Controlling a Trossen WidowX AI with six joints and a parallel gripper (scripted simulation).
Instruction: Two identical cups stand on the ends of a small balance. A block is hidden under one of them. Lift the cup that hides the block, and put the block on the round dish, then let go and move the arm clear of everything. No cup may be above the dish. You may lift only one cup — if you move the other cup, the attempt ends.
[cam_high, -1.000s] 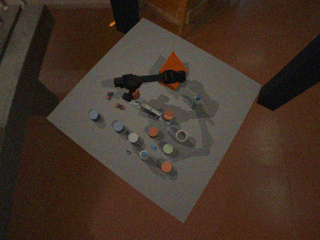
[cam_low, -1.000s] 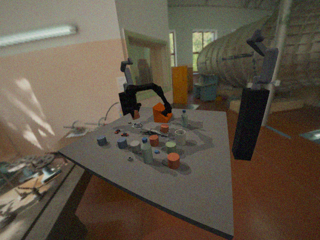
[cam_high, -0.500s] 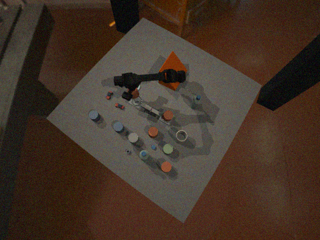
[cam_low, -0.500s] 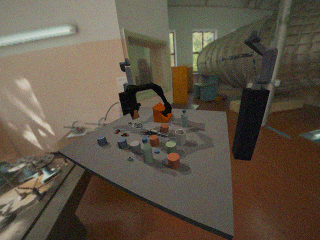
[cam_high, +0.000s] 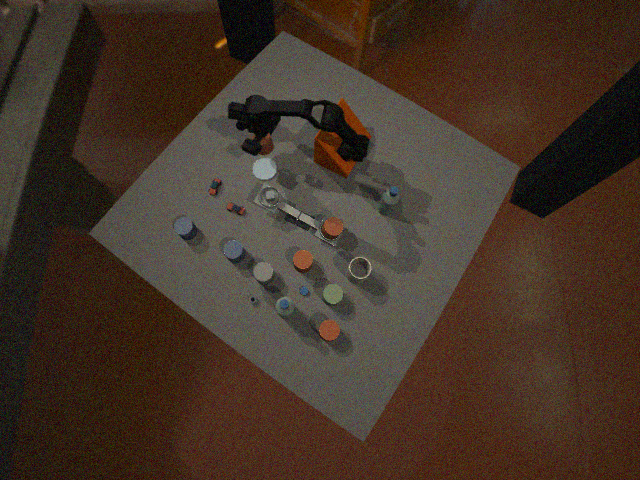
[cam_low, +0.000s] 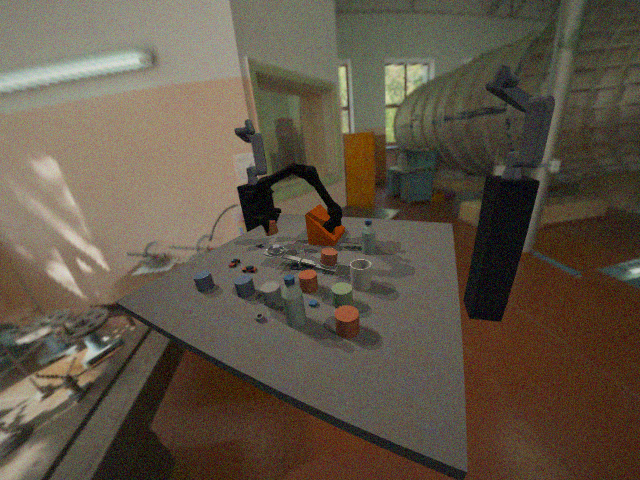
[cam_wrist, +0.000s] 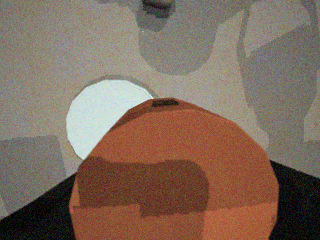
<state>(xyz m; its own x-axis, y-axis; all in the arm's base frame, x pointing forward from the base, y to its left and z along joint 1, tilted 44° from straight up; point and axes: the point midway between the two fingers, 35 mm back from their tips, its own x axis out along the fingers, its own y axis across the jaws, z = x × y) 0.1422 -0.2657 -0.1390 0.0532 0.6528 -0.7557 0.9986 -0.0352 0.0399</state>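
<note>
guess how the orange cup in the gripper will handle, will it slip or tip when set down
The cup looks rigid: its wall keeps a round shape in the gripper. Its smooth, tapering sides could probably slip through the fingers. Set down on its wide rim it should stand steady; on its side it would likely roll.

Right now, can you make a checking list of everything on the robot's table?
Surface: grey table, many shadows.
Job's things: balance mid-table; orange cup on one end; glassy ring on the bared end, block not made out; white dish beside it.
Clutter: coloured cylinders, two bottles, two toy cars, white ring cup.
Hand: hand shut on lifted cup, off the dish's far side.
Cables: nothing seen.
Surroundings: dark pillars, red-brown floor.
</note>
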